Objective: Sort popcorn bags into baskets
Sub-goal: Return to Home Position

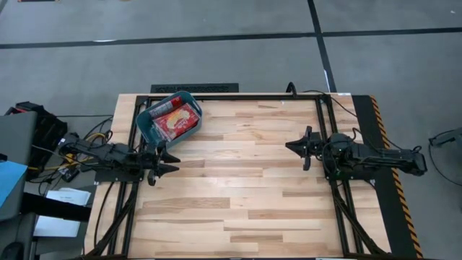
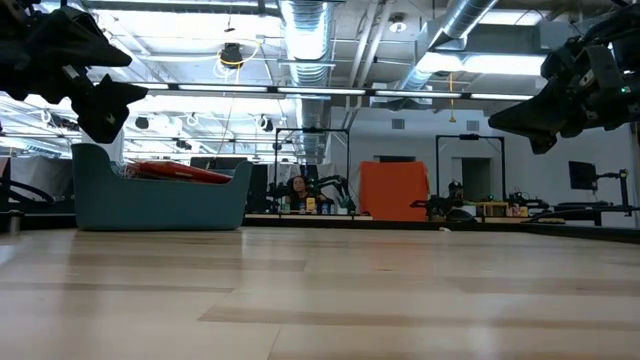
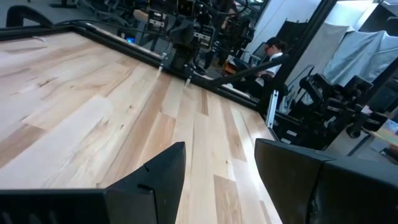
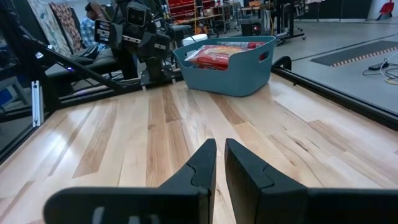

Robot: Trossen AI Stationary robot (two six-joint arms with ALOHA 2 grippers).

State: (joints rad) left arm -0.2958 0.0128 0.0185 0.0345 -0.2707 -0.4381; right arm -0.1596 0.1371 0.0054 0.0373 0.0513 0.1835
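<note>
The teal-blue bin (image 1: 146, 124) stands on its base at the table's far left; it also shows in the low view (image 2: 160, 205) and the right wrist view (image 4: 231, 79). Red popcorn bags (image 1: 175, 119) with cream-orange labels lie stacked inside it, the top ones reaching its rim (image 2: 180, 172) (image 4: 214, 56). No bag shows on the table top. My left gripper (image 1: 172, 162) (image 3: 221, 162) hovers open just near-side of the bin, above the wood. My right gripper (image 1: 290, 146) (image 4: 219, 155) is nearly shut, raised over the table's right half, pointing toward the bin.
Bare wooden boards (image 1: 238, 188) stretch between the two arms. A black frame rail (image 1: 245, 96) runs along the far edge. Cables and boxes (image 1: 43, 144) sit off the left side. People sit in the room beyond the table (image 3: 273, 46) (image 4: 93, 12).
</note>
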